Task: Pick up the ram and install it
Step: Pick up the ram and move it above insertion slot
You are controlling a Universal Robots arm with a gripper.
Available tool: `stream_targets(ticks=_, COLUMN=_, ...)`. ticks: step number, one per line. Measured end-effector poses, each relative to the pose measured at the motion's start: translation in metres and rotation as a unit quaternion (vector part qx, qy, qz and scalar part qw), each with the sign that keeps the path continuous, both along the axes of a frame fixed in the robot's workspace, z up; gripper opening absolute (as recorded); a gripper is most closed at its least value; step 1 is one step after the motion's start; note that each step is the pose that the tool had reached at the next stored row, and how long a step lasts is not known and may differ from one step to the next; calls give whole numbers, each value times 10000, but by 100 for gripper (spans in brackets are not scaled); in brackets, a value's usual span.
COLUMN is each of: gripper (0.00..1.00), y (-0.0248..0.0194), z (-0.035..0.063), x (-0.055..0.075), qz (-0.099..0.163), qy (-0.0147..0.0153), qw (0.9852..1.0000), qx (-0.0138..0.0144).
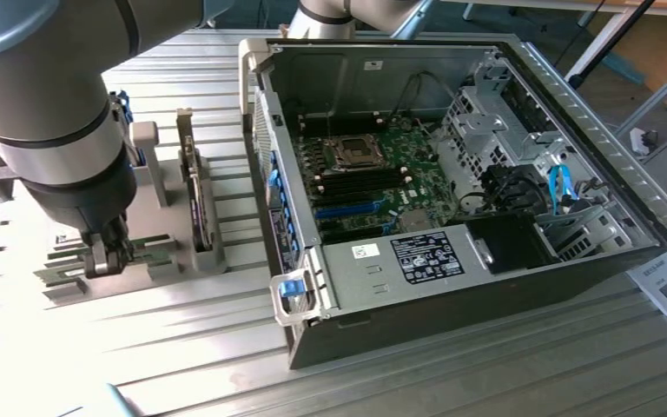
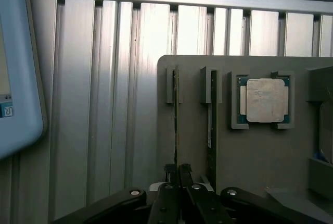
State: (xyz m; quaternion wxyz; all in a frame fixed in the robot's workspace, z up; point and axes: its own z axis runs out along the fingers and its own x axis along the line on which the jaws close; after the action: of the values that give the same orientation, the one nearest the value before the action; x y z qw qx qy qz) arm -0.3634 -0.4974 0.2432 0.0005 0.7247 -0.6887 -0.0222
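Note:
The ram (image 2: 176, 125) is a thin green stick standing on edge in a slot of the grey holder (image 2: 260, 156). My gripper (image 2: 177, 170) is shut on its middle, one dark finger on each face. A second stick (image 2: 210, 125) stands in the neighbouring slot, parallel to the first. In the exterior view my gripper (image 1: 108, 259) points straight down into the holder (image 1: 136, 261) on the exterior view's left, well apart from the open computer case (image 1: 293, 130). The black memory slots (image 1: 363, 184) on the green motherboard lie inside that case.
A square silver processor chip (image 2: 266, 100) sits in its own pocket of the holder. A dark expansion card (image 1: 198, 195) stands upright between my gripper and the case. A pale blue-rimmed object (image 2: 18, 78) is close beside the holder. The ribbed aluminium table (image 1: 194, 365) runs under everything.

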Motion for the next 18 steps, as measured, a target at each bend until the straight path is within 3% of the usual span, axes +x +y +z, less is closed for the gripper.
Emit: stream_targets(ticks=18, gripper=12, y=0, z=269, x=3, qz=0, qy=0, qw=10000, qx=0)
